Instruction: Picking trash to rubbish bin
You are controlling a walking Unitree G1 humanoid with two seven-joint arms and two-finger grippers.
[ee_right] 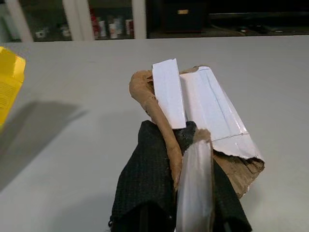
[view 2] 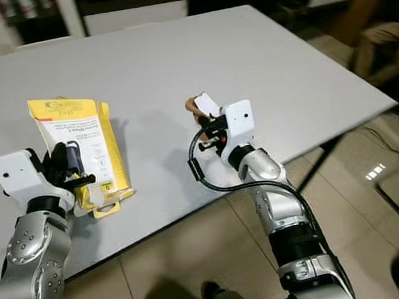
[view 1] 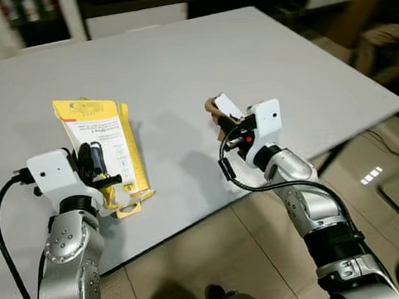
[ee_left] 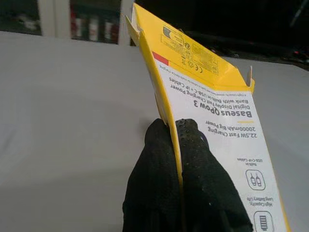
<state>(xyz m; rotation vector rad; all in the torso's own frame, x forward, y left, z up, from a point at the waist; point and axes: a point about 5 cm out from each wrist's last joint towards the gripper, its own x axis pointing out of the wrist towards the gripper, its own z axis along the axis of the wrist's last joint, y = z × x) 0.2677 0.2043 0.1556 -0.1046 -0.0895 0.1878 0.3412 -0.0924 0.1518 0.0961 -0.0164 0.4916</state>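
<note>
Our left claw (view 1: pixel 95 166) grips a yellow box (view 1: pixel 100 141), our right claw (view 1: pixel 229 125) torn cardboard (ee_right: pixel 193 116), above the table (view 1: pixel 247 60); next, we likely find the bin.

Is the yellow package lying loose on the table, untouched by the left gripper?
No, the left gripper has its black fingers pinched shut on the edge of the yellow package, holding it above the table.

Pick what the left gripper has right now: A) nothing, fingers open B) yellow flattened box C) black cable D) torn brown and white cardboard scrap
B: in the left wrist view the left gripper has both black fingers pinched on the edge of the yellow box, and the head views show it raised off the table. The cardboard scrap is in the right gripper.
</note>
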